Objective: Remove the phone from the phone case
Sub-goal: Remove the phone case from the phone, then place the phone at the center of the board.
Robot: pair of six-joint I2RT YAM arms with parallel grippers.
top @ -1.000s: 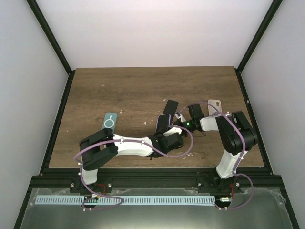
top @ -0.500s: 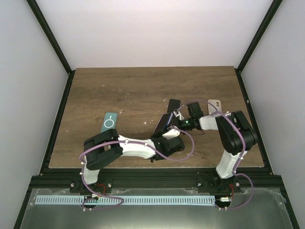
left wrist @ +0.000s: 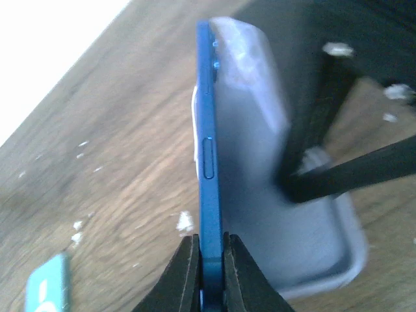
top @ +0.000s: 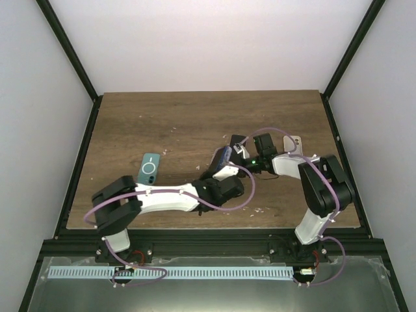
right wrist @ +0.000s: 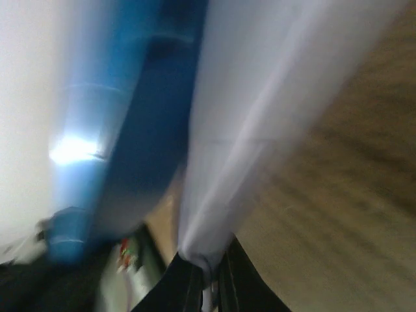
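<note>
The left gripper (left wrist: 210, 242) is clenched on the lower end of the phone (left wrist: 208, 130), one finger on each face. The phone is blue and is seen edge-on in the left wrist view, standing up the middle of the frame with its side buttons showing. The right gripper (right wrist: 209, 268) is pinched shut on the rim of the phone case (right wrist: 260, 104), a pale translucent shell filling the centre and upper right of the blurred right wrist view, with the blue phone body to its left.

In the left wrist view the phone case (left wrist: 260, 149) sits against the right face of the phone. Its far side is splayed away toward the lower right of the frame, so the phone is partly out of it, not fully. The right gripper's dark fingers (left wrist: 351, 175) cross the case from the right.

From above, both grippers meet just right of the centre of the table (top: 162, 117), holding phone and case above the wood. A teal slab (top: 149, 168) with a white ring lies flat at centre left, and a white slab (top: 296, 142) lies behind the right arm, both well apart from the grasp.
</note>
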